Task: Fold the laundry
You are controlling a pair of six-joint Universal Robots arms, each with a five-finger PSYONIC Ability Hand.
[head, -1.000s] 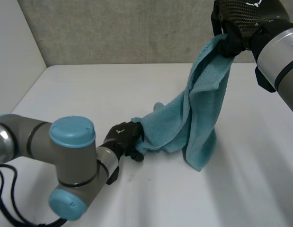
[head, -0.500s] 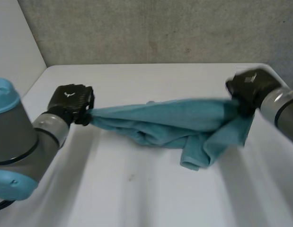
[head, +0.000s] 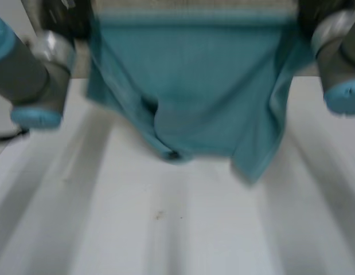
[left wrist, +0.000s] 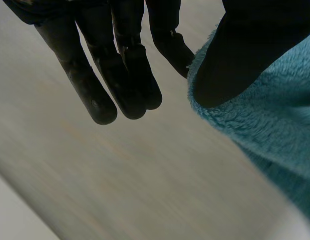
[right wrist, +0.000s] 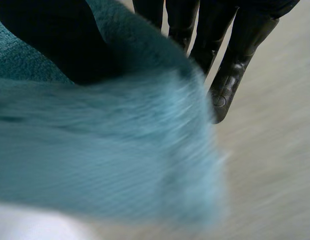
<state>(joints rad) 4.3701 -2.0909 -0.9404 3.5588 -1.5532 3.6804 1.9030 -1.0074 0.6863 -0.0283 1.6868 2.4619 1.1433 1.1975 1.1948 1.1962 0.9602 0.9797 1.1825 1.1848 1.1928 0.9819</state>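
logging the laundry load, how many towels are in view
1: a teal towel hangs spread over the white table, top corners pinched by the left robot hand and right robot hand; its folds could hide another.

You are looking at a teal towel (head: pixel 194 86) of thick cloth with a fuzzy, matt pile. The left hand (left wrist: pixel 97 95) and the right hand (right wrist: pixel 230 75) look like hard black plastic with a dull sheen. The white table (head: pixel 194 235) near you is smooth and matt.

Lab-type robot test station: bare white tabletop (head: pixel 166 240), grey left arm (head: pixel 28 74) and right arm (head: pixel 338 57) with light-blue caps.
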